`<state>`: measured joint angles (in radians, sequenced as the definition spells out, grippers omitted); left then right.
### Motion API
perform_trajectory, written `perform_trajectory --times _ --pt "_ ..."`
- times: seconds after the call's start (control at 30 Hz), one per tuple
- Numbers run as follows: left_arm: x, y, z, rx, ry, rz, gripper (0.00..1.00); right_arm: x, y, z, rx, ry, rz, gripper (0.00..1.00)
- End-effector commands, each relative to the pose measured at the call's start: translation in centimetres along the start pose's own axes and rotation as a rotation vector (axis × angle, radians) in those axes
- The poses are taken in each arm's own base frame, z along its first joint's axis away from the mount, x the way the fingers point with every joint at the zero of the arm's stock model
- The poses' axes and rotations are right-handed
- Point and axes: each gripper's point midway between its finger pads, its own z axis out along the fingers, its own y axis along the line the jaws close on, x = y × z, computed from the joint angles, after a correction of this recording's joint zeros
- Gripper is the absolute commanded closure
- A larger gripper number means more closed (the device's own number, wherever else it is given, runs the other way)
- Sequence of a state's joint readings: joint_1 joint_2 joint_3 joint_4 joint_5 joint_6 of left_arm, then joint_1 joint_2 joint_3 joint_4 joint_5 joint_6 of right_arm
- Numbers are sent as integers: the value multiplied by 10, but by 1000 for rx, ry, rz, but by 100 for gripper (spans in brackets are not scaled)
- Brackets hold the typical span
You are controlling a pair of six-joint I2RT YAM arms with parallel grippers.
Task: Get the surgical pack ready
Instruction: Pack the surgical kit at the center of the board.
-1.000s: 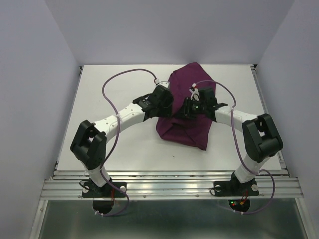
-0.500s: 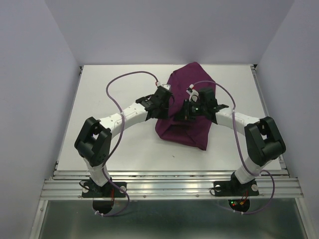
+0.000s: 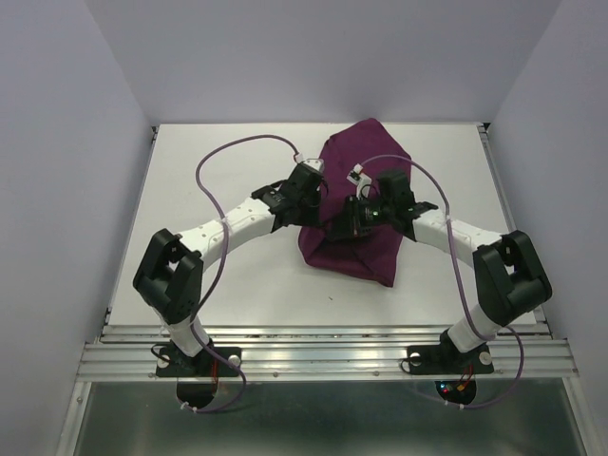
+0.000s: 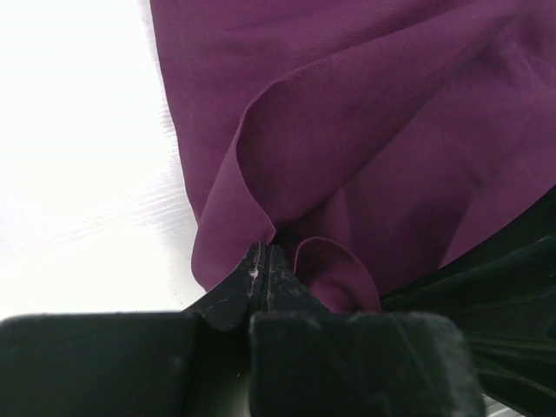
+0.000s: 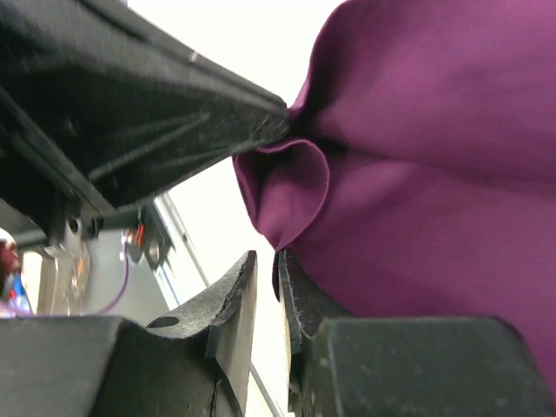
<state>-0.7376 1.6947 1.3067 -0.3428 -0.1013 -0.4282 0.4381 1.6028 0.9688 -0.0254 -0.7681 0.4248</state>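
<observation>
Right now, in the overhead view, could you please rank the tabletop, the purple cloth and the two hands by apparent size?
1. tabletop, by far the largest.
2. purple cloth, covering a modest part of it.
3. left hand and right hand: both small, alike in size, so unranked.

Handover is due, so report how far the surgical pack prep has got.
Done: the purple cloth is on the table, but bunched and folded over, not spread. In hand: the left gripper is shut on a fold at the cloth's edge; the right gripper sits by that fold, jaws nearly together, grip unclear. Left: flattening the cloth and everything after; nothing else of the pack shows.
</observation>
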Motion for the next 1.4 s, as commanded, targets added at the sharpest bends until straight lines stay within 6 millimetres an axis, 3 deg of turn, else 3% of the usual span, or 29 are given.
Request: perform_trajectory --times 0.0,0.2,0.33,0.4,0.47,0.5,0.53,0.67,1.03,1.07,1.2,1.23,1.27,1.37 --pt "-19 -14 -26 86 -66 -23 100 11 28 -9 -94 35 -124 78" --pt "-9 -23 -34 136 -38 -2 98 35 14 -12 -55 122 -147 80" --pt "-1 -24 -39 134 -16 27 44 39 1 -13 13 146 -140 80" --pt "-3 -21 -43 120 -22 29 36 39 0 -16 31 134 -137 79" --pt "-7 -18 -45 101 -38 30 36 35 1 -17 42 107 -144 77" --pt "-13 -14 -47 83 -57 26 36 36 1 -18 47 100 -139 75" --pt "-15 -12 -46 75 -61 25 36 34 5 -21 47 82 -137 63" --pt "-12 -6 -34 48 -38 23 36 16 0 -24 124 -29 -103 49" --pt "-20 -1 -4 6 -42 -14 41 -10 1 -20 122 -256 118 49" --pt "-20 -2 -2 9 -40 -15 44 -9 -1 -19 124 -259 129 49" --pt "-21 -4 3 14 -22 -11 81 -15 -4 -14 125 -267 144 49" --pt "-19 -4 3 17 -20 -12 95 -16 -4 -12 112 -264 138 49" --pt "-18 -5 2 21 -19 -11 100 -17 -4 -10 111 -263 139 49" --pt "-13 -3 -6 32 -18 -11 100 -24 -4 -6 105 -259 125 49"
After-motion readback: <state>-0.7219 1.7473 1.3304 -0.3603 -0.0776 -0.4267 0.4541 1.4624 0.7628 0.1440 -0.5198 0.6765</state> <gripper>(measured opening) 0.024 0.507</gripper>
